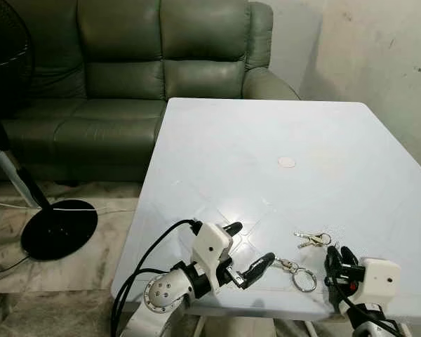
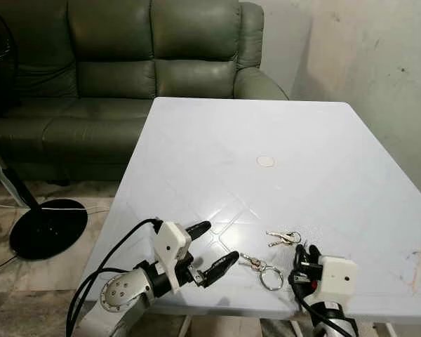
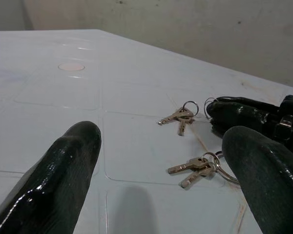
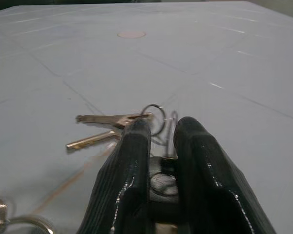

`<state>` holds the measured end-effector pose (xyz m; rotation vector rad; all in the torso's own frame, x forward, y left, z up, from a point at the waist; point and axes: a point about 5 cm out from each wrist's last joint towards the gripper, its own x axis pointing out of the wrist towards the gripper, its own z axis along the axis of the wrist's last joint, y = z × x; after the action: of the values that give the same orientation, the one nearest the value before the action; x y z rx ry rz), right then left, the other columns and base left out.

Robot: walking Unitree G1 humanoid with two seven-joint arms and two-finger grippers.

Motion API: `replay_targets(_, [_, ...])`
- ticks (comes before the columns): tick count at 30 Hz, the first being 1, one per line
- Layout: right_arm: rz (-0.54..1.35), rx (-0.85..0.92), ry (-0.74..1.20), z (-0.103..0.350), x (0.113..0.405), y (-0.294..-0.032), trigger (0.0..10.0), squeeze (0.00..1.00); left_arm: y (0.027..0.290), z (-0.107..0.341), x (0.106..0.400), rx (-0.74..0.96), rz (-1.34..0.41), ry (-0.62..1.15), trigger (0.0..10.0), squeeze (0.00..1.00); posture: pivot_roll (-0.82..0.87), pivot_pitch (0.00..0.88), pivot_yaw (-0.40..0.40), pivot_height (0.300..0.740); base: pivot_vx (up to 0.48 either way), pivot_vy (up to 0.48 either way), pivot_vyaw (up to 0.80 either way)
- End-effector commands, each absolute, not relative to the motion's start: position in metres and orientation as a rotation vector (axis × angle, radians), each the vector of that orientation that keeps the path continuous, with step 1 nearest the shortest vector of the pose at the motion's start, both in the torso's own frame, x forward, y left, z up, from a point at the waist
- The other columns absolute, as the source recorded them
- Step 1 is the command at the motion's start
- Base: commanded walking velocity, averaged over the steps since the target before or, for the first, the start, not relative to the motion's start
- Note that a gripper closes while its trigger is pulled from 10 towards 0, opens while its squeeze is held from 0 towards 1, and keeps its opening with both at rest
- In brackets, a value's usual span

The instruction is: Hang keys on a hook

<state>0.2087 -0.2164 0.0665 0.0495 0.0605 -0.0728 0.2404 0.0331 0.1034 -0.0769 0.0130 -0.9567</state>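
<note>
On a white table [image 1: 266,140] before a green sofa [image 1: 126,63]: left gripper [image 1: 255,247], fingers apart, reaching beside the ringed keys [image 1: 295,270], risking nudging them; right gripper [image 1: 339,261] nearly closed, holding a thin wire hook.

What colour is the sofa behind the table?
Dark olive green; the sofa shows best in the left eye view.

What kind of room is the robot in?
Probably a living room in a home. There is a green leather sofa, a standing fan on a tiled floor, and a white table with two bunches of keys.
</note>
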Motion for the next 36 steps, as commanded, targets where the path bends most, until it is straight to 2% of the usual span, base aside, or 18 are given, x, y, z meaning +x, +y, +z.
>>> replay_targets(1, [-0.095, 0.052, 0.089, 0.064, 0.209, -0.217, 10.0, 0.0, 0.034, 0.11, 0.242, -0.073, -0.944, -0.01, 10.0, 0.0, -0.04, 0.073, -0.021, 0.74, 0.0, 0.0, 0.0])
replay_targets(7, [-0.13, 0.046, 0.107, 0.064, 0.21, -0.219, 10.0, 0.0, 0.034, 0.11, 0.242, -0.077, -0.94, -0.01, 10.0, 0.0, -0.04, 0.074, -0.021, 0.74, 0.0, 0.0, 0.0])
replay_targets(8, [-0.129, 0.045, 0.106, 0.064, 0.21, -0.219, 5.0, 0.0, 0.034, 0.11, 0.241, -0.077, -0.94, -0.01, 10.0, 0.0, -0.04, 0.074, -0.021, 0.74, 0.0, 0.0, 0.0])
replay_targets(9, [-0.136, 0.04, 0.111, 0.063, 0.21, -0.22, 3.2, 0.0, 0.034, 0.11, 0.242, -0.08, -0.938, -0.01, 10.0, 0.0, -0.04, 0.074, -0.021, 0.74, 0.0, 0.0, 0.0])
replay_targets(10, [-0.142, 0.036, 0.116, 0.062, 0.21, -0.221, 3.2, 0.0, 0.034, 0.11, 0.242, -0.081, -0.938, -0.01, 10.0, 0.0, -0.04, 0.074, -0.021, 0.74, 0.0, 0.0, 0.0])
replay_targets(11, [-0.149, 0.032, 0.118, 0.062, 0.21, -0.222, 1.8, 0.0, 0.034, 0.11, 0.242, -0.082, -0.938, -0.01, 10.0, 0.0, -0.04, 0.075, -0.023, 0.74, 0.0, 0.0, 0.0])
replay_targets(12, [-0.157, 0.025, 0.108, 0.063, 0.209, -0.223, 0.0, 0.0, 0.034, 0.11, 0.242, -0.081, -0.938, -0.01, 10.0, 0.0, -0.04, 0.076, -0.024, 0.74, 0.0, 0.0, 0.0])
replay_targets(26, [-0.154, 0.012, 0.095, 0.067, 0.21, -0.226, 0.0, 0.0, 0.034, 0.11, 0.242, -0.087, -0.93, -0.009, 10.0, 0.0, -0.04, 0.078, -0.026, 0.74, 0.0, 0.0, 0.0])
replay_targets(36, [-0.077, 0.108, -0.081, 0.093, 0.225, -0.209, 0.0, 0.0, 0.048, 0.124, 0.262, -0.159, -0.774, -0.067, 10.0, 0.0, -0.04, 0.059, -0.036, 0.74, 0.0, 0.0, 0.0])
